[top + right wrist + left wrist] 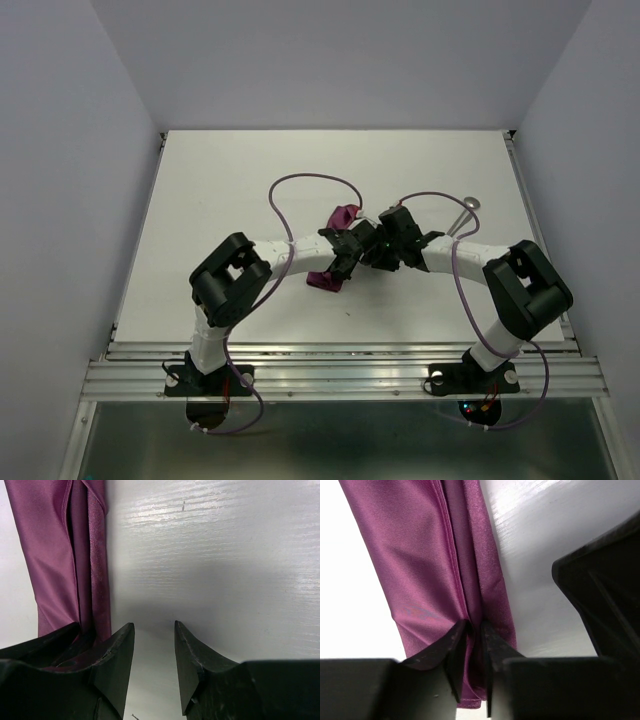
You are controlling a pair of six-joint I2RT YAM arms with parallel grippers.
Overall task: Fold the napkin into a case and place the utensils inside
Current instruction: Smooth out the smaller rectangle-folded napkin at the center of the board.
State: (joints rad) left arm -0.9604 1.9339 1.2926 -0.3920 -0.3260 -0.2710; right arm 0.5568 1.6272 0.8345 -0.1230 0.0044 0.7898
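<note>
The plum-purple napkin [344,215] lies folded into a narrow strip at the middle of the table, mostly hidden under the two wrists. In the left wrist view the napkin [420,555] runs away from the camera, and my left gripper [474,625] is shut on a raised fold at its near end. My right gripper [154,625] hovers open over bare table just right of the napkin [55,555], with nothing between its fingers. A silver spoon [470,205], one of the utensils, lies at the back right behind the right arm.
Both grippers, left [345,255] and right [385,245], crowd together at the table's centre. The white table [220,190] is boxed in by pale walls on three sides. Purple cables loop above the arms. A metal rail [340,370] runs along the near edge.
</note>
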